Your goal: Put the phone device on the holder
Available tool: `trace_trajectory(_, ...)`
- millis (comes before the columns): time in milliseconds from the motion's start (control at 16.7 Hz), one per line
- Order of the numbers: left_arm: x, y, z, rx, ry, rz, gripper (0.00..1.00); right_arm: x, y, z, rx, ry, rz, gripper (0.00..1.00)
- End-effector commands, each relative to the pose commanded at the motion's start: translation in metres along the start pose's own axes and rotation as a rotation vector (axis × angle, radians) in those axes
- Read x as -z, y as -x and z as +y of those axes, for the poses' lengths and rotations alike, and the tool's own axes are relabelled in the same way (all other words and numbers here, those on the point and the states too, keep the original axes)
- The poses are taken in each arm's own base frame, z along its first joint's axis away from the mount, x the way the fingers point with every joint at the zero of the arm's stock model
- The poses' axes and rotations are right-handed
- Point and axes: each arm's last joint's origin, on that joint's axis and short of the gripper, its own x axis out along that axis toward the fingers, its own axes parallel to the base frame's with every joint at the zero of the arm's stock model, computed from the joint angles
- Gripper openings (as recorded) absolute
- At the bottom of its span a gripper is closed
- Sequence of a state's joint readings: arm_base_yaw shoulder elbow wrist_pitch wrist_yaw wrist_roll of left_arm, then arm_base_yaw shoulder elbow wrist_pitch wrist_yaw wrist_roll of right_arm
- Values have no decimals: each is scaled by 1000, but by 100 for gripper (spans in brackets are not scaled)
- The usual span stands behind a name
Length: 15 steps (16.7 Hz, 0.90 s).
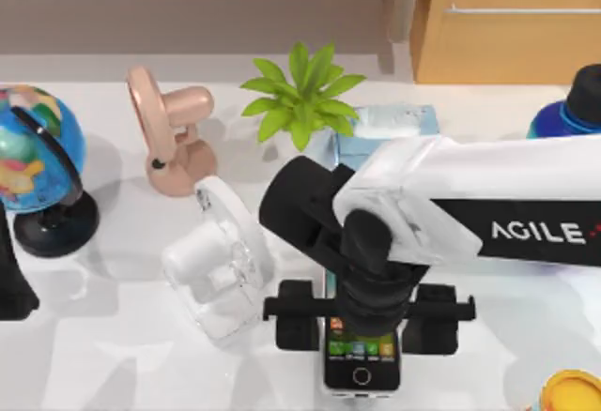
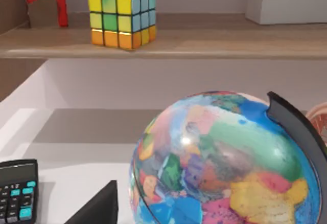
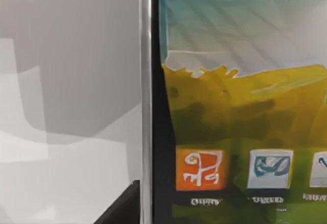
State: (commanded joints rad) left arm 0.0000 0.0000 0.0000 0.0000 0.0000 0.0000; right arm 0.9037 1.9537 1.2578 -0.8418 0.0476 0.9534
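Observation:
The phone device [image 1: 362, 362] lies flat on the white table near the front edge, its lit screen and round home button facing up. My right gripper [image 1: 366, 322] hangs directly over it, open, with one black finger on each side of the phone and the left finger right up against the silver rim. In the right wrist view the phone's screen [image 3: 230, 106] is very close, with its silver rim [image 3: 146, 81] and app icons. The white holder [image 1: 221, 261] stands just left of the phone, apart from it. My left arm [image 1: 11, 284] is parked at the table's left edge.
A globe [image 1: 38, 153] stands at the far left, with a pink stand [image 1: 174, 139], a green plant [image 1: 300, 101] and a tissue box [image 1: 390, 125] behind the holder. A blue bottle [image 1: 573, 111] and a yellow object [image 1: 573, 394] sit at the right. A calculator [image 2: 18, 191] lies near the globe [image 2: 225, 162].

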Motion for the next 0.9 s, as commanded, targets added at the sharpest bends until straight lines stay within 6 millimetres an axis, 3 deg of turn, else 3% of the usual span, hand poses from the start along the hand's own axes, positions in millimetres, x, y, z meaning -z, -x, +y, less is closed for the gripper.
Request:
trace_trajectory(240,0,0,0,0,0,0,100,-7,10,-5,-21,2,-24,0)
trace_trajectory(480,0,0,0,0,0,0,100,-41,47,-38,-139,24,-124,0)
trace_trajectory(720,0,0,0,0,0,0,100,-84,110,-86,-372,119,-353,0)
trace_trajectory(900,0,0,0,0,0,0,100,-109,152,-142,-500,226,-584,0)
